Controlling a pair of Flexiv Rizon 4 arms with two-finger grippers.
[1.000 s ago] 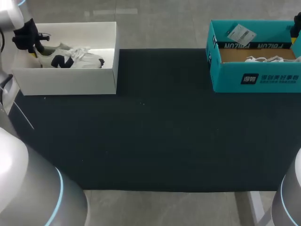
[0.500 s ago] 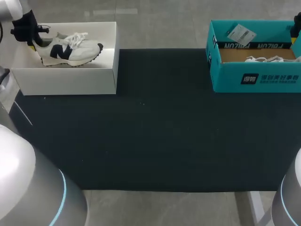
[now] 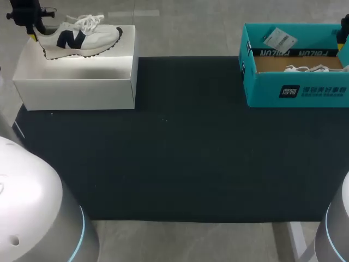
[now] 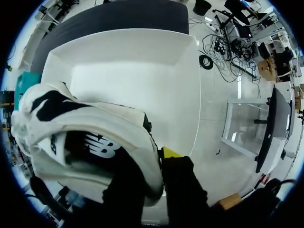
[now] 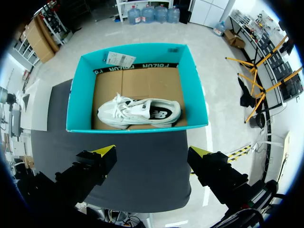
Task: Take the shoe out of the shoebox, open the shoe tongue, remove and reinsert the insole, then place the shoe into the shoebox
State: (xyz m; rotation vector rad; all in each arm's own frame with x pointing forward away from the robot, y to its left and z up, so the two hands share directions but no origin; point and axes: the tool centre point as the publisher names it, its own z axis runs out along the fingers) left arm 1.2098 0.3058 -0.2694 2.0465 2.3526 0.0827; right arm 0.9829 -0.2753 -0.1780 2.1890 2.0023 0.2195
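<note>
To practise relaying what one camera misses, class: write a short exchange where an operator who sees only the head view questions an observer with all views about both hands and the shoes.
Operator: How does my left hand grip the shoe it holds?
Observer: The left hand has the shoe clamped at the heel, between its two fingers.
Operator: And my right hand, at the edge of my view?
Observer: The right hand hangs open above the teal box, where the second shoe sits upright.
</note>
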